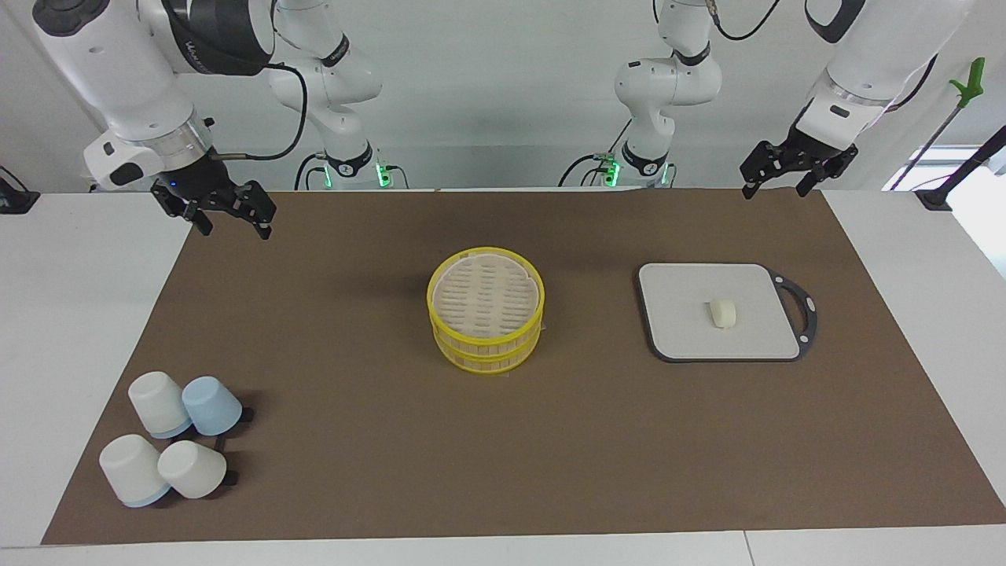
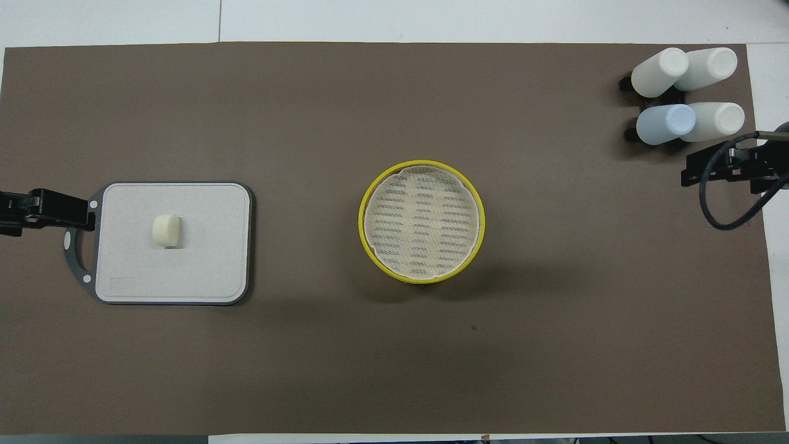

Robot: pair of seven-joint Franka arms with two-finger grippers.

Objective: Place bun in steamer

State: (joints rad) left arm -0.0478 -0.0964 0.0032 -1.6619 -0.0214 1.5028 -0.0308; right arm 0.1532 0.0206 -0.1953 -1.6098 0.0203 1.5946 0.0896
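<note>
- Bun (image 1: 723,313): small cream lump lying on the grey board (image 1: 684,330), about mid-board; nothing touches it.
- Board lies flat on the brown mat (image 1: 503,440) toward the left arm's end of the table, its dark handle loop (image 1: 802,310) pointing toward that end.
- Steamer (image 1: 486,310): round, yellow-rimmed, two tiers stacked, slotted beige top in place. It sits mid-mat, well apart from the board and about level with it in distance from the robots.
- Left gripper (image 1: 784,182): raised over the mat at the left arm's end, well apart from the bun; fingers spread open, holding nothing.
- Right gripper (image 1: 234,223): raised over the mat at the right arm's end; fingers spread wide, holding nothing.
- Four cups (image 1: 169,448), three white and one pale blue (image 1: 211,405), lie tipped on small dark stands in a cluster at the right arm's end, farther from the robots than the steamer.
- Both arms wait, clear of every object.
</note>
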